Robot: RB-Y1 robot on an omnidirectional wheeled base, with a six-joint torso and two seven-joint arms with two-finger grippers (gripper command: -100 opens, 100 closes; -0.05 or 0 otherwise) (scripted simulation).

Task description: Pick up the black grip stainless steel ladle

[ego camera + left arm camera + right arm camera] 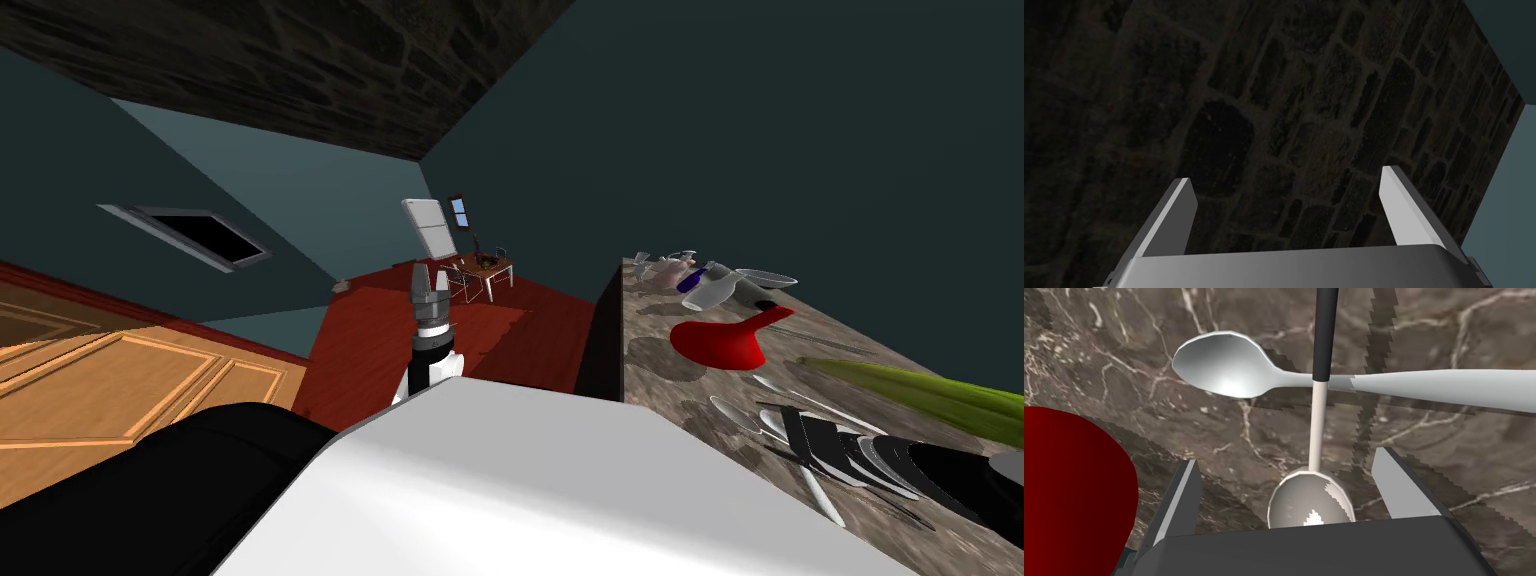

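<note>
Left arm (pixel 430 340) shows white forearm, black joint, ribbed grey wrist; left gripper (pixel 1285 175) body light grey, right gripper (pixel 1287 455) body dark, fingers (pixel 1174 215) flat pale-grey blades.

My right gripper (pixel 1286 457) is over the bench (pixel 1449 333). The ladle (pixel 1310 503) lies on the bench between the gripper's two fingers. Its bowl is close to the gripper's body and apart from both fingers, and its handle runs straight out ahead. Beyond the fingertips a spoon (pixel 1234 368) lies crosswise, and the ladle's handle passes over it. A scoop (pixel 1069 488) sits just outside one finger, on the same side as the spoon's bowl.
</note>
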